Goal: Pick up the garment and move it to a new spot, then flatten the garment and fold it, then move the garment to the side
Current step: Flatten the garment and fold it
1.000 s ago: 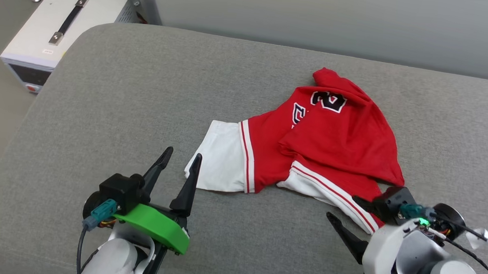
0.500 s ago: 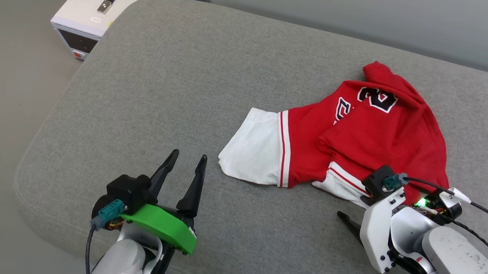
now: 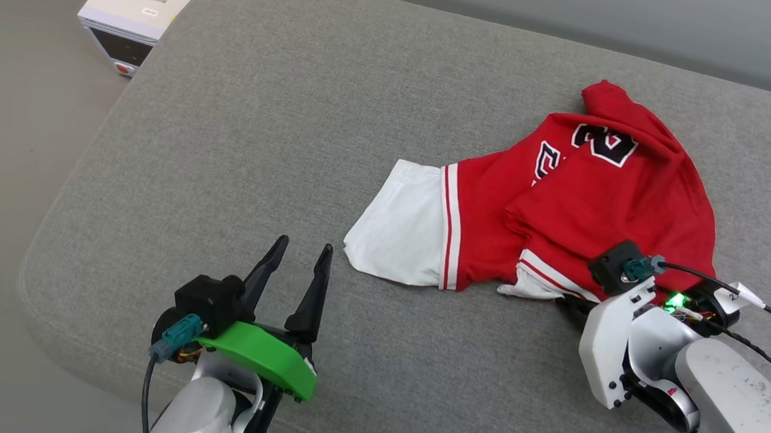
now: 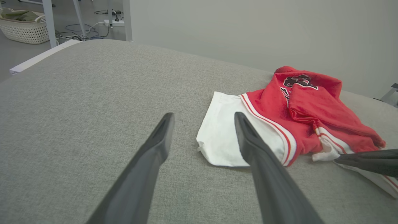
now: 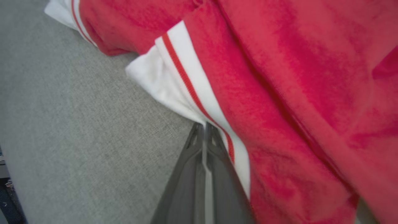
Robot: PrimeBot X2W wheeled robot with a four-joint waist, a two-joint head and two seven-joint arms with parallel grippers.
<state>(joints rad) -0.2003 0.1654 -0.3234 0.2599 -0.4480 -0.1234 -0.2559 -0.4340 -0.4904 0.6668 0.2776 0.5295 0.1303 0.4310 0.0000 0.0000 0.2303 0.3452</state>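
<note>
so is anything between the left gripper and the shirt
Nothing visible. Just bare grey cushion lies between the open left gripper and the near white sleeve of the shirt. The right gripper is shut on the shirt's other sleeve edge.

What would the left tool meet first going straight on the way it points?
Probably the white sleeve of the garment, grazed at its edge by the left tool; otherwise grey cushion. Depth unclear.

Head cam high, looking down; wrist cams low; all share garment (image 3: pixel 597 201).
</note>
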